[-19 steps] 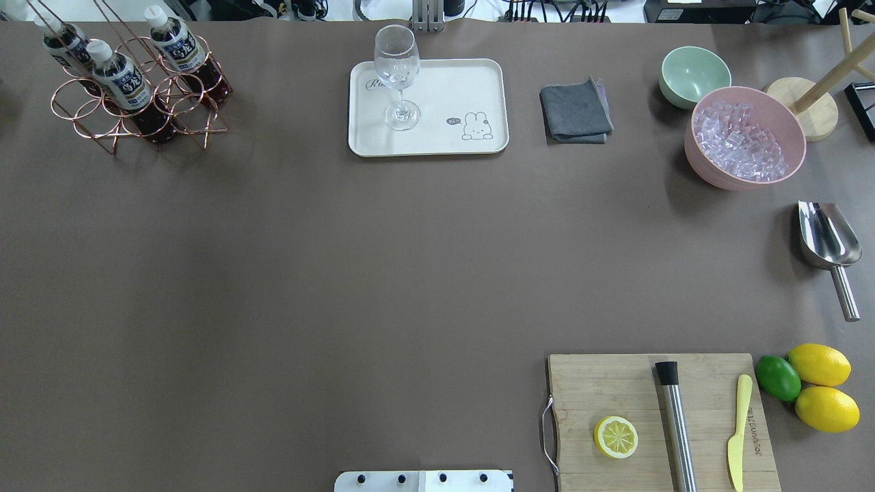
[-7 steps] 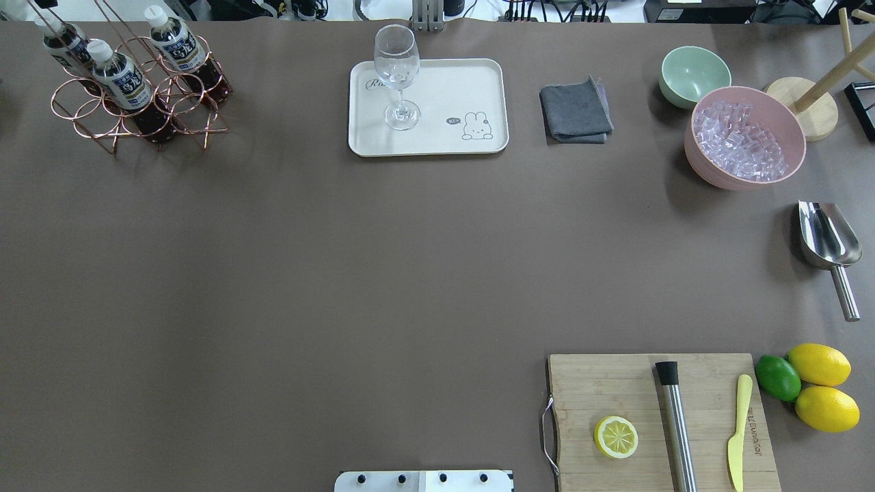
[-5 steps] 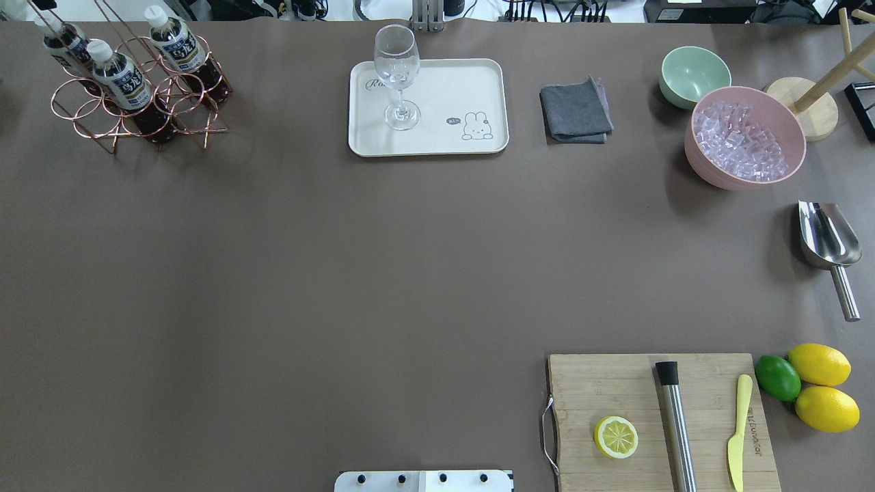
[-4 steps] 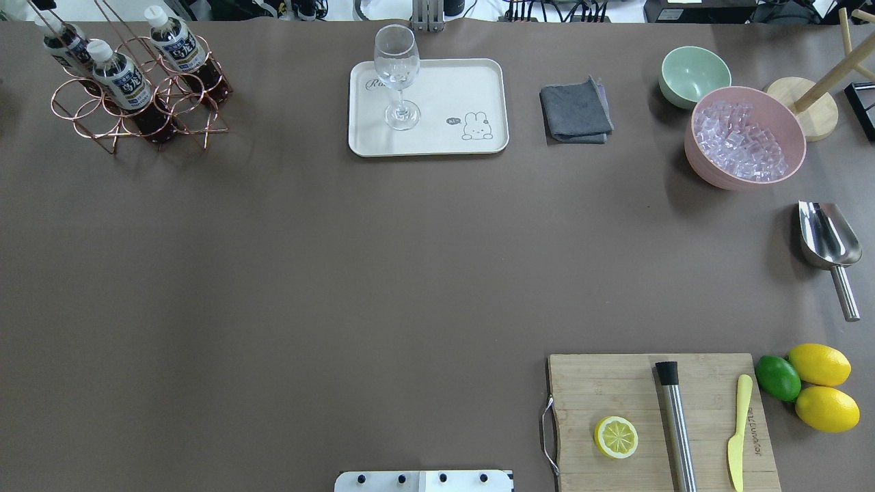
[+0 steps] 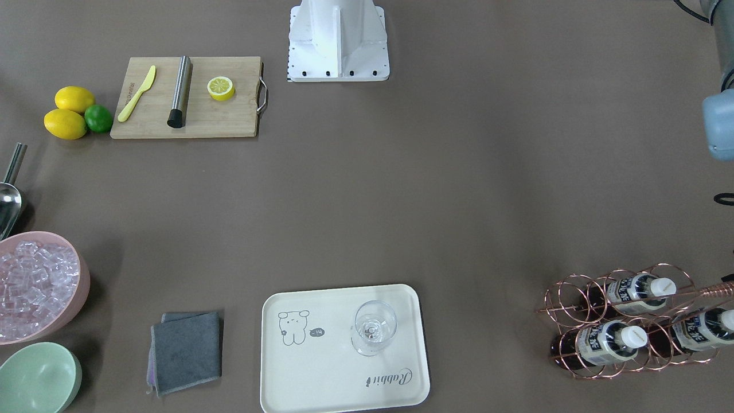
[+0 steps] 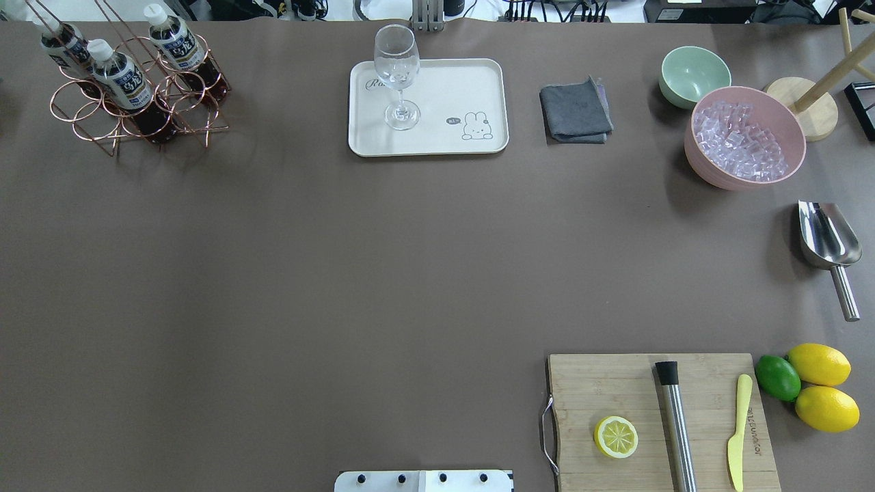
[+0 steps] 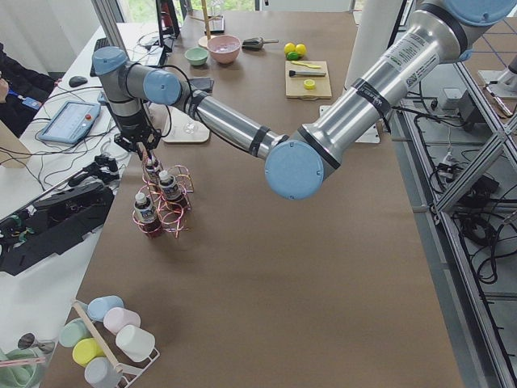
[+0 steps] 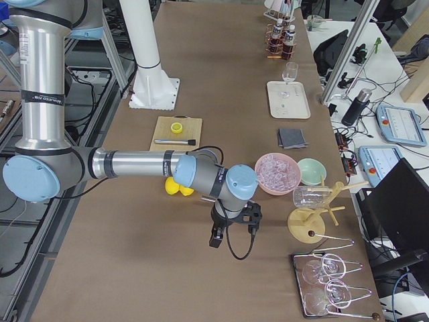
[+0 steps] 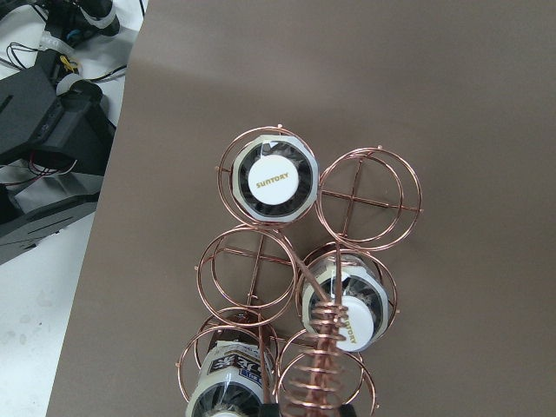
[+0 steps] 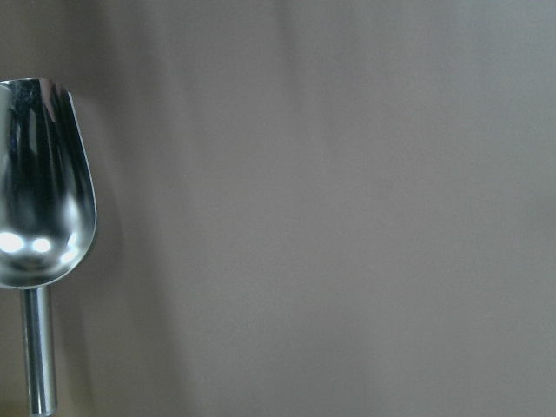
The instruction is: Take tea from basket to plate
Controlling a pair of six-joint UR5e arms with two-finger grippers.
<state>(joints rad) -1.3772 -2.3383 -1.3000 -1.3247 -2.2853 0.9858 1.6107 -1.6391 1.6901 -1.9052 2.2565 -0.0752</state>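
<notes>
Three tea bottles point(image 6: 123, 82) point(image 6: 179, 44) point(image 6: 58, 41) with white caps stand in the copper wire basket point(image 6: 184, 102) at the table's far left corner. The cream plate point(image 6: 444, 140) with the rabbit drawing lies at the far middle. My left gripper point(image 7: 145, 144) hangs right over the basket's coiled handle point(image 9: 323, 347). The left wrist view looks down on the caps point(image 9: 275, 181), and this gripper is partly open, though I cannot tell whether it is moving. My right gripper point(image 8: 228, 225) hovers low beside the scoop, its jaws open.
A wine glass point(image 6: 400, 75) stands on the plate's left part. To its right lie a grey cloth point(image 6: 575, 111), a green bowl point(image 6: 694, 74) and a pink bowl of ice point(image 6: 745, 137). A metal scoop point(image 6: 827, 239), cutting board point(image 6: 615, 389) and lemons point(image 6: 820, 365) fill the near right.
The basket with its bottles has shifted very slightly toward the far left corner, and its handle top has moved with it. Everything else stays put.
</notes>
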